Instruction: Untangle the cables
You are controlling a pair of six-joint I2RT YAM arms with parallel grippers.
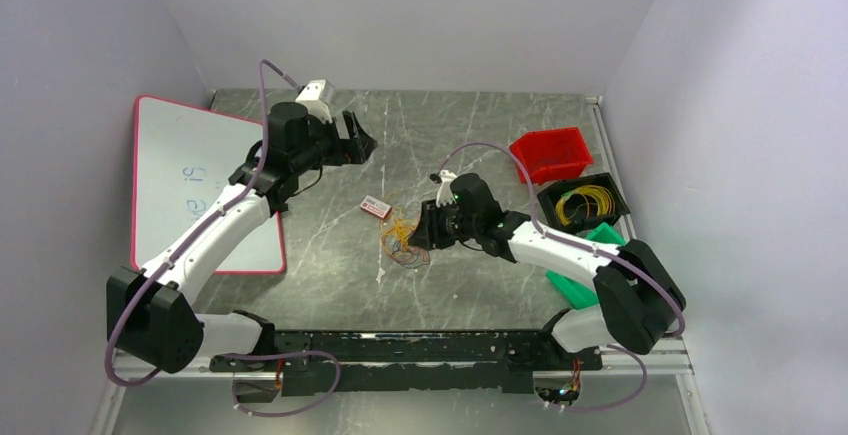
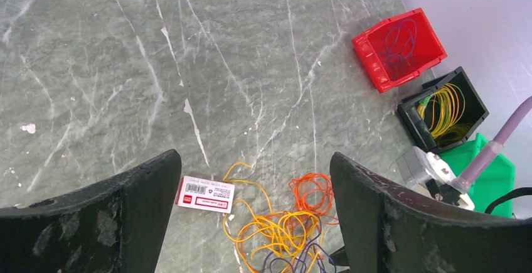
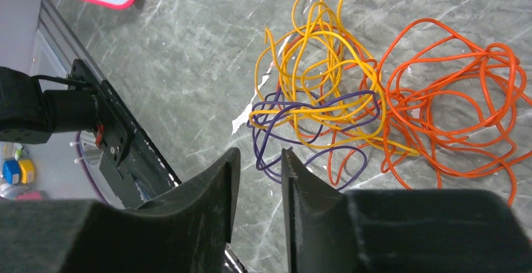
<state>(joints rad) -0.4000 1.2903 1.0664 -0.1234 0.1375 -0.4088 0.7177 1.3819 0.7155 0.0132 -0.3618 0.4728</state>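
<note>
- A tangle of thin orange and yellow cables (image 1: 402, 244) lies on the grey marbled desk (image 1: 480, 125).
- The right gripper (image 1: 420, 235) sits just beside the tangle's right edge.
- A small red-and-white card (image 1: 375, 207) lies near it.
- The left gripper (image 1: 366, 142) hangs well apart from the tangle.
- A pink-rimmed whiteboard (image 1: 185, 180) lies at the left.
- A red plastic bin (image 1: 548, 153) stands at the right.

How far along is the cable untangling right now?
Done: yellow cables lie in the black bin, a purple cable in the red bin. In hand: nothing gripped; the right gripper hovers mostly closed at the tangle, left gripper open above. Left: its yellow, orange and purple strands lie knotted on the table.
</note>
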